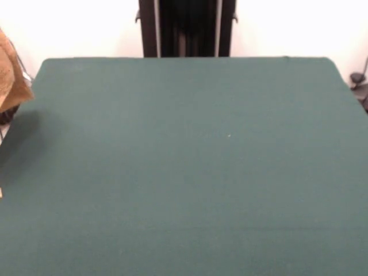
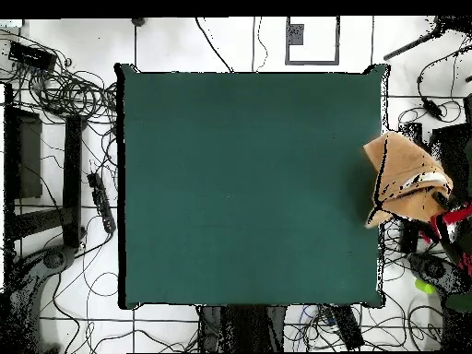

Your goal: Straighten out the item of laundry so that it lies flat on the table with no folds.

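While the large rectangular dark green felt-topped table (image 2: 249,184) lies bare, you see the crumpled orange-tan terry towel (image 2: 404,177) hanging bunched over the table's right edge in the overhead view, mostly past that edge. The red and black arm (image 2: 454,219) reaches it from the side; its gripper seems buried in the cloth, with the jaws clamped on it.

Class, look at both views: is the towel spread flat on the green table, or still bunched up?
Still bunched. The towel hangs crumpled at the table's edge, mostly beyond it, not lying flat on the top.
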`<act>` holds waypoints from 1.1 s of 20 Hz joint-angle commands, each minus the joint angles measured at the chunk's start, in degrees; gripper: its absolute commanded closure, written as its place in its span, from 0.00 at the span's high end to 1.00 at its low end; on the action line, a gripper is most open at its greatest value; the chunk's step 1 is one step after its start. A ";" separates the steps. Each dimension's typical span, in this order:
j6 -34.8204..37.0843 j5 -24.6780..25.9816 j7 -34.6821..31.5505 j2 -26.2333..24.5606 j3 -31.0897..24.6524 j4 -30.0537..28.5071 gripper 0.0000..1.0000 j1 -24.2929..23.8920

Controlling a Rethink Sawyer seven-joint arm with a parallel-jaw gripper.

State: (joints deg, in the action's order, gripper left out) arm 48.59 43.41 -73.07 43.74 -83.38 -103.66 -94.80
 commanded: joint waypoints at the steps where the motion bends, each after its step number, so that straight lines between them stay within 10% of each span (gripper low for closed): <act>1: -3.41 -3.78 -2.86 6.31 -2.34 -2.21 0.00 5.81; 5: -5.60 -4.07 -8.43 16.39 -2.41 -3.42 0.00 7.05; 10: -7.88 5.10 -37.20 32.46 14.95 -4.64 0.00 21.78; 17: 1.96 20.46 -57.25 35.58 26.88 -5.01 0.00 40.20; 22: -8.17 10.28 -57.68 34.70 31.10 -7.88 0.00 43.71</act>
State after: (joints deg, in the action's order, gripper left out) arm 42.76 57.13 -109.29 75.38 -61.70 -103.89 -54.91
